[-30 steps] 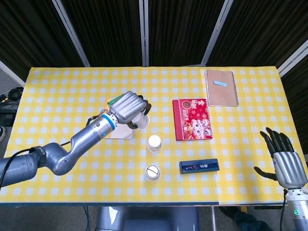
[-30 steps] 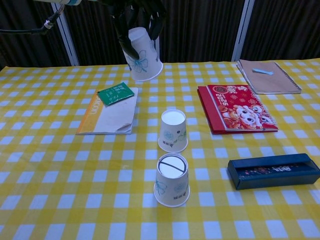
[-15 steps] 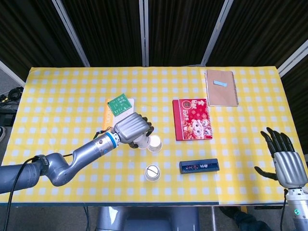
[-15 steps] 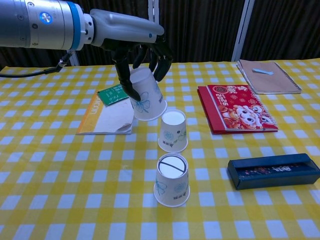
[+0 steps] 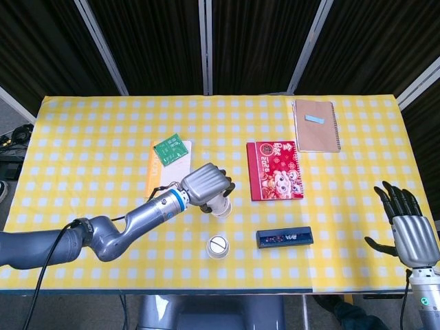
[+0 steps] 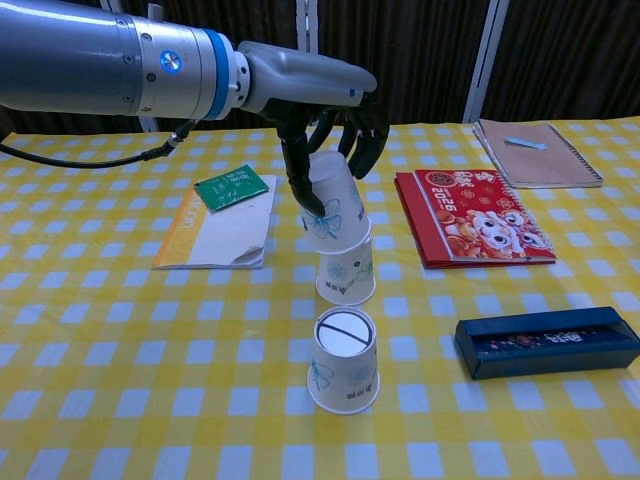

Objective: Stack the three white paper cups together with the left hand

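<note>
**Left robot hand sets one cup over another**

The counter (image 5: 82, 130) fills mid-frame. The left arm reaches from lower left; its left robot hand (image 6: 330, 115) grips an inverted paper cup (image 6: 333, 210), tilted, its rim touching the middle cup (image 6: 346, 278). The front cup (image 6: 343, 362) stands apart, below centre. The right robot hand (image 5: 411, 230), fingers spread and holding nothing, hovers lower right, near the counter's edge.

Bare cloth lies left of the near cup (image 6: 344, 362), while the blue box (image 6: 548, 340) and red book (image 6: 472, 230) crowd its right.
</note>
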